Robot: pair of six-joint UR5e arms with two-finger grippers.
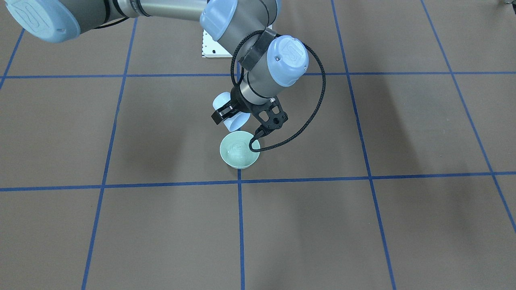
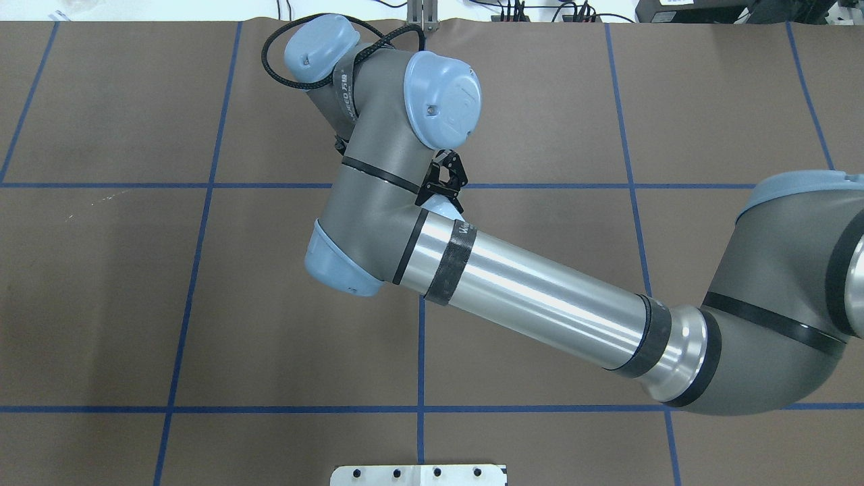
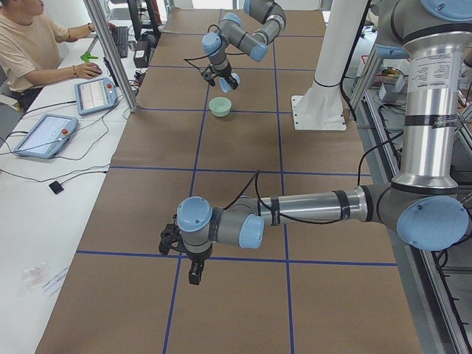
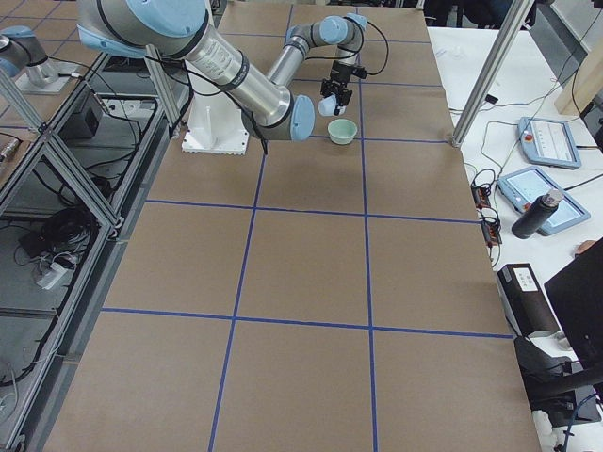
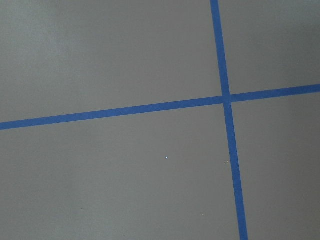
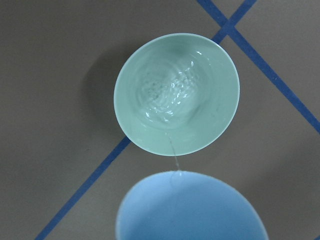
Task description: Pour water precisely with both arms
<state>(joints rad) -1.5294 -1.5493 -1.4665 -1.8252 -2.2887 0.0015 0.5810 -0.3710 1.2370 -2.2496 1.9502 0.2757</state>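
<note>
My right gripper [image 1: 228, 115] is shut on a light-blue cup [image 1: 224, 105], tilted over a pale green bowl [image 1: 239, 150] that stands on the brown table at a blue tape crossing. In the right wrist view a thin stream of water [image 6: 173, 151] runs from the cup's rim [image 6: 192, 207] into the bowl [image 6: 176, 95], where the water ripples. The overhead view hides the bowl and part of the cup under the right arm [image 2: 533, 290]. My left gripper [image 3: 190, 267] hangs low over the near table, far from the bowl [image 3: 220, 107]; it is open. Its wrist view holds only tape lines.
The white pedestal base [image 1: 211, 48] sits just behind the bowl. A person [image 3: 29, 44] sits at a side desk with tablets [image 3: 44, 134]. Aluminium posts [image 3: 110, 51] stand along the table's edge. A dark bottle [image 4: 537, 215] stands on the side desk.
</note>
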